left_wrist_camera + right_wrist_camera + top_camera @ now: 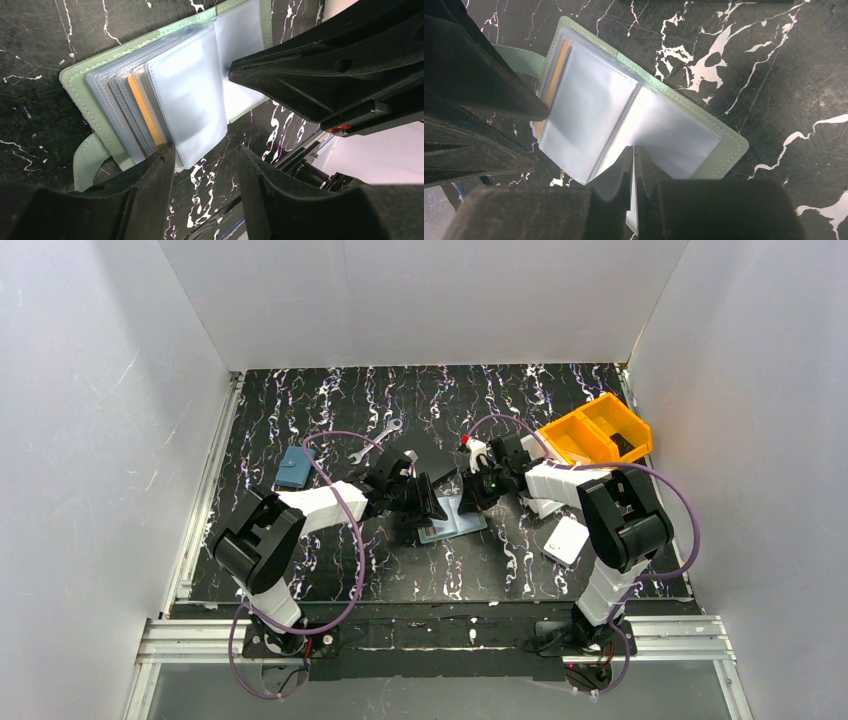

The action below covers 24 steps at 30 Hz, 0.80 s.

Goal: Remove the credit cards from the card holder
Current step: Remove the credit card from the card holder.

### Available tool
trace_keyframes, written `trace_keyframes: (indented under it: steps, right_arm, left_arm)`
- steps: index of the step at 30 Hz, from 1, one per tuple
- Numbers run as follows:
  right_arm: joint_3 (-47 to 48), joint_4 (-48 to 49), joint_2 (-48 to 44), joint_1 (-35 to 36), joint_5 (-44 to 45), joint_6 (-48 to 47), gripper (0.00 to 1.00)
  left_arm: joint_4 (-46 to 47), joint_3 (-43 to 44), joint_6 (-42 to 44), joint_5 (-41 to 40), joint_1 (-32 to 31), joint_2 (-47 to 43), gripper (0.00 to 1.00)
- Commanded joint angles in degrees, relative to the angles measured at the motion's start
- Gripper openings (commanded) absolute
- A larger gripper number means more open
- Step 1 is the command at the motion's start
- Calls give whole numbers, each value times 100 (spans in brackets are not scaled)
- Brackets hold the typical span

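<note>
The card holder [75, 85] is lying opened flat on the black marbled surface [300, 410], near its middle and between the two arms, with its mint-green cover facing down and its stack of clear sleeves [192, 95] fanning up from the fold. One credit card [145, 107] is showing as a narrow tan-orange strip tucked in among the sleeves on the left half; no other card is showing clearly. The holder's green strap [90, 160] is sticking out from its outer left edge. The left end effector [206, 155] is standing partly open at the free edge of the sleeves, the corner of the top sleeve sitting in the gap and neither finger clamping it. The right end effector [634, 152] is meeting the holder from the opposite side, its fingers pressed almost together with the tips at the fold; whether a thin sleeve is being pinched there, I cannot tell. Farther out, a blue pouch [292, 467] and a wrench [377, 439] are lying to the left rear, a white box [567, 539] is sitting near the right arm, and an orange bin [596, 432] is occupying the far right corner.
</note>
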Motion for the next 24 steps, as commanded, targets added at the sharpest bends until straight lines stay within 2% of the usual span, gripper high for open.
trace_keyframes:
  steps: [1,5,15,24]
  right_arm:
    - [176,-217,110,58,-133,-104,16]
    - [164,-205,72,65,-403,-100,29]
    - [173,-216,77,75,-436,-105,32]
    - [274,-372,-62,69,-513,-329,46]
  left_arm:
    - [60,188,66,88,-6,-60,45]
    - [98,178,24,62,-7,-100,44]
    - [113,301,-76,162,-5,142,46]
    - [183,678,-72,266,-5,423,47]
